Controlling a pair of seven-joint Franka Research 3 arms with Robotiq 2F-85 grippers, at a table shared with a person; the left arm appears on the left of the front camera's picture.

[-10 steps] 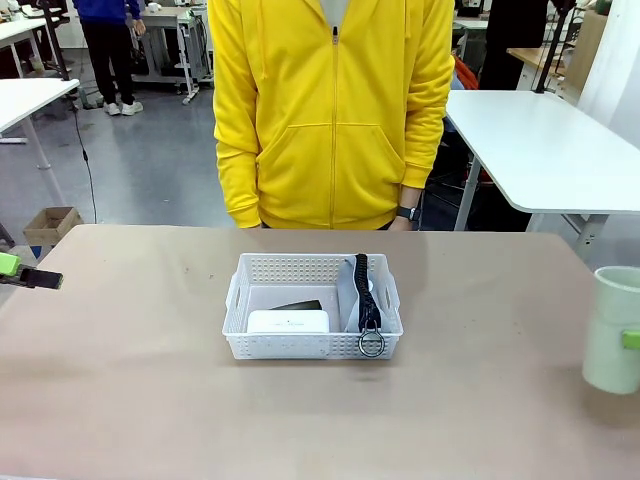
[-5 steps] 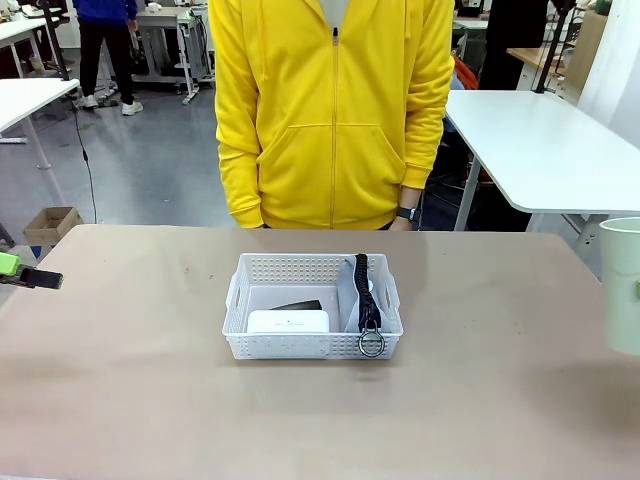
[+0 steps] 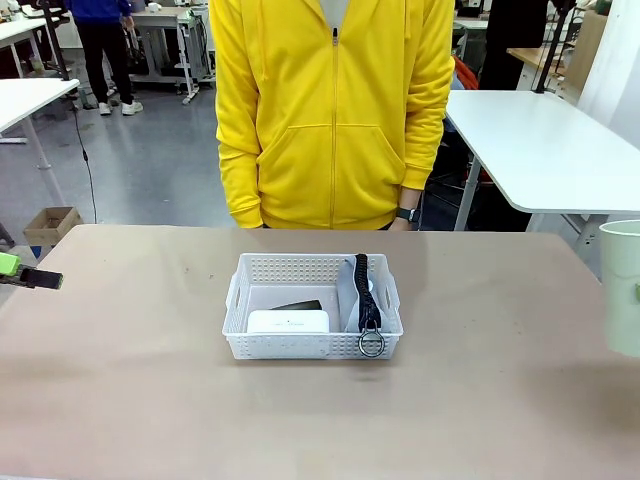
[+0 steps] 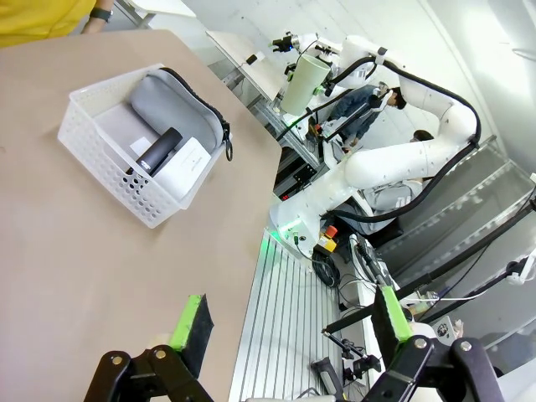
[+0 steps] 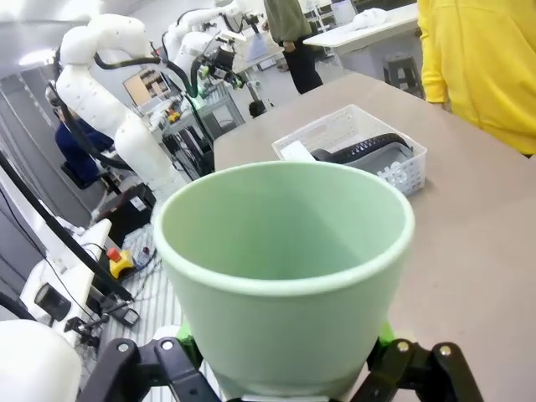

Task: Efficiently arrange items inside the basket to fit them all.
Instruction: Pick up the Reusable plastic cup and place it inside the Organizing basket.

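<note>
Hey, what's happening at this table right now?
The right gripper holds a pale green cup upright, lifted off the table at its right edge. The white basket at mid-table already holds the grey pouch, a flat white box and a black stapler. The left gripper is open and empty, off to the table's left side. A person in a yellow hoodie stands at the far side, hands down, not touching anything.

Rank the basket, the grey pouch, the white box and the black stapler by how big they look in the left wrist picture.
1. basket, which holds the other three
2. pouch
3. box, partly hidden under the stapler, so its rank below the pouch is unsure
4. stapler
</note>
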